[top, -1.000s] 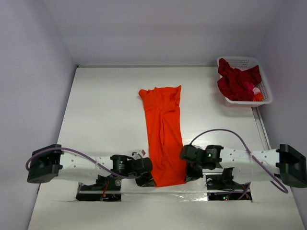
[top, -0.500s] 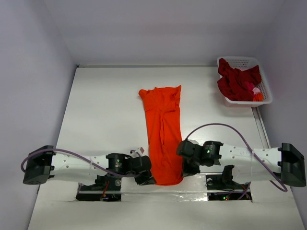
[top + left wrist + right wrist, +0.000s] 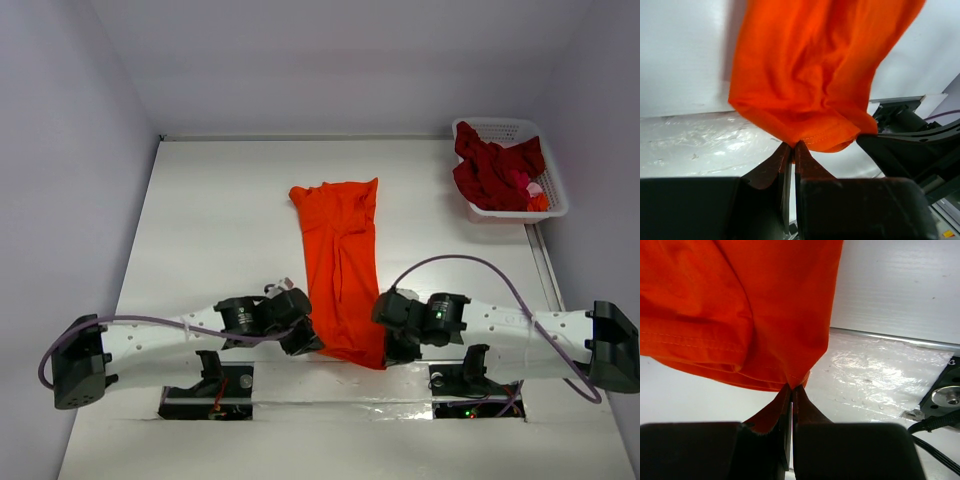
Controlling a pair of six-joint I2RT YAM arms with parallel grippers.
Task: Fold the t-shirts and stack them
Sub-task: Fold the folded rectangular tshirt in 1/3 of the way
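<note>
Counter is covered down its middle by the orange t-shirt, folded into a long strip. Dark red t-shirts are heaped in the white basket at the far right. The strip's near corners are clamped by the left pincer and the right pincer.

It was a robotics lab test cell: plain white walls boxed in a white table, with arm bases bolted along the frame's bottom edge.
</note>
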